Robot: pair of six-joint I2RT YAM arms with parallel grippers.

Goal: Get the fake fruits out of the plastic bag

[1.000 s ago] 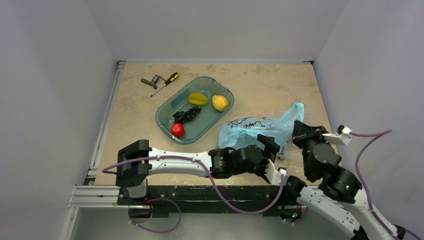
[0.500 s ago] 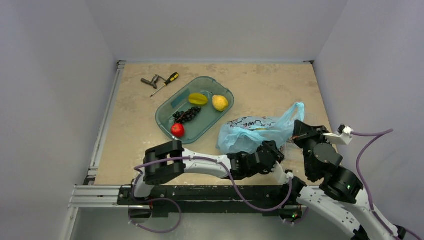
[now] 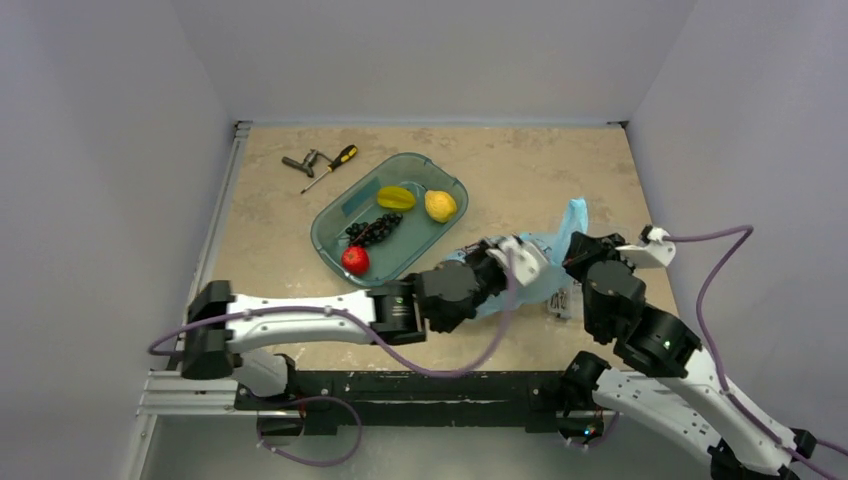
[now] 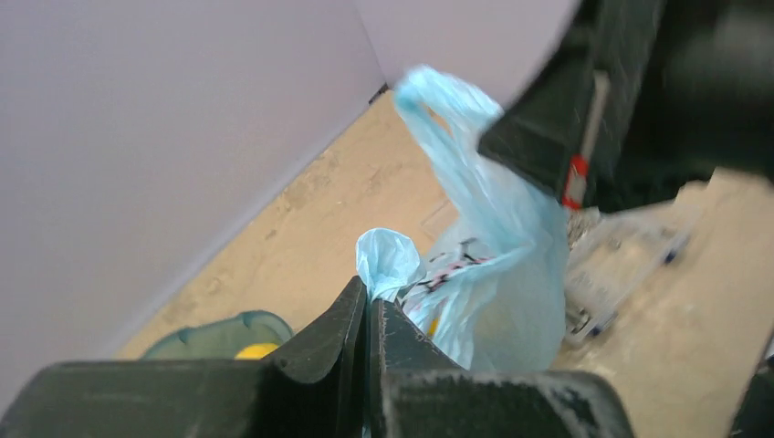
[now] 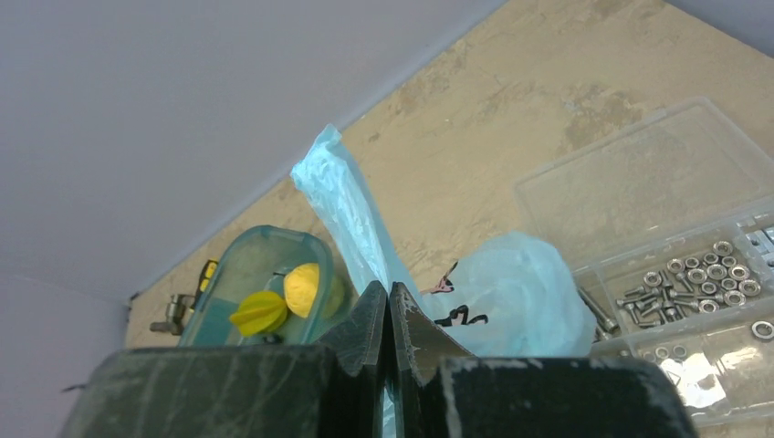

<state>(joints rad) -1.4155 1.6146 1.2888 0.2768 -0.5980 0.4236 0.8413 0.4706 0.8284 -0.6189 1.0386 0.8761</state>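
Observation:
The light-blue plastic bag (image 3: 570, 222) is held up between both grippers at the right of the table. In the left wrist view my left gripper (image 4: 370, 297) is shut on one crumpled handle (image 4: 388, 260), with the bag's body (image 4: 511, 292) hanging beyond it. Over on the right wrist view, the right gripper (image 5: 388, 292) is shut on the other handle strip (image 5: 347, 210), next to the printed bag body (image 5: 511, 292). The fake fruits are in the tray; only a small yellow patch (image 4: 433, 326) shows inside the bag.
A teal tray (image 3: 335, 215) left of the bag holds a star fruit (image 5: 258, 312), a pear (image 5: 306, 287), a red fruit (image 3: 354, 260) and black grapes. A clear box of nuts and bolts (image 5: 685, 274) lies right beside the bag. A screwdriver (image 3: 330, 168) lies at the back left.
My left arm swung from the front edge up to the bag and its gripper closed on a handle. The right gripper shifted left, and the bag is bunched up between them.

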